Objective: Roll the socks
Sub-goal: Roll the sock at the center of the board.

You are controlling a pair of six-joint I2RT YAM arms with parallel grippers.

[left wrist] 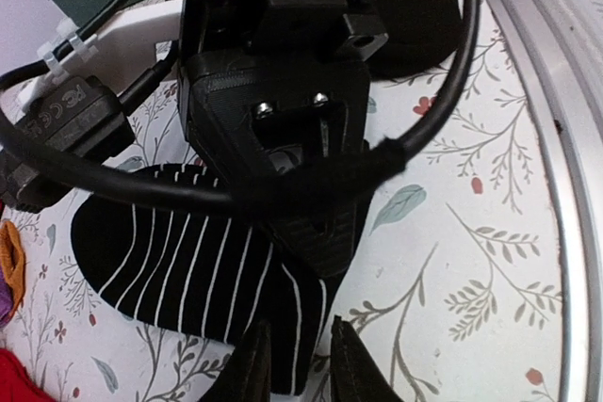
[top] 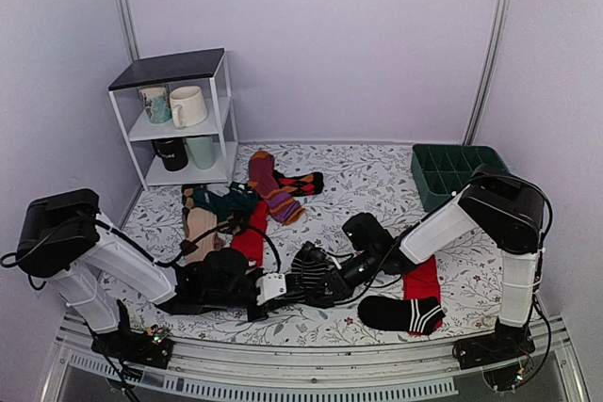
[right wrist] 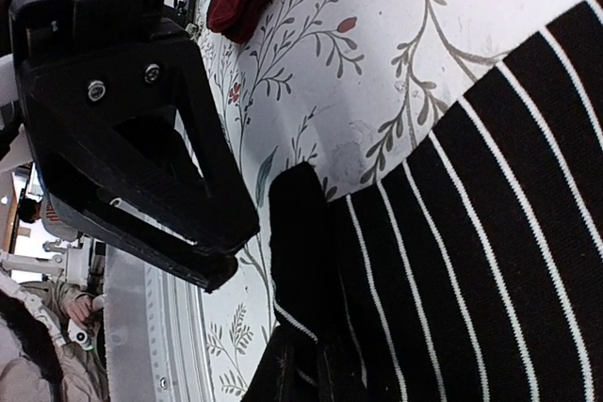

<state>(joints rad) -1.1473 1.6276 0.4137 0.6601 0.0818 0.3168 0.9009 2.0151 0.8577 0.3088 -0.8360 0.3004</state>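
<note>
Two end effectors meet on one striped sock

Two arms crowd the near middle of the bench (top: 377,185), and from above their dark bodies cover most of the striped sock (top: 309,275), so whether it is one sock or a pair cannot be told. In the left wrist view the left end effector (left wrist: 297,369) is cut off at the bottom edge; its tips stand slightly apart with the sock's end between them, and whether they press it cannot be told. A cable (left wrist: 443,110) and the other arm's black head hide the sock's far part there. The right end effector (right wrist: 311,378), also cropped, is pressed together on a raised fold of the sock.

The bench wears a white cloth printed with leaves, with a metal rail (top: 311,364) along its near edge. A red sock (top: 422,280) and a black sock with a white-striped end (top: 391,313) lie right of the arms. A green tray (top: 426,187) sits far right, a white shelf (top: 174,70) with mugs (top: 187,105) far left, before pale lilac walls (top: 358,35).
</note>
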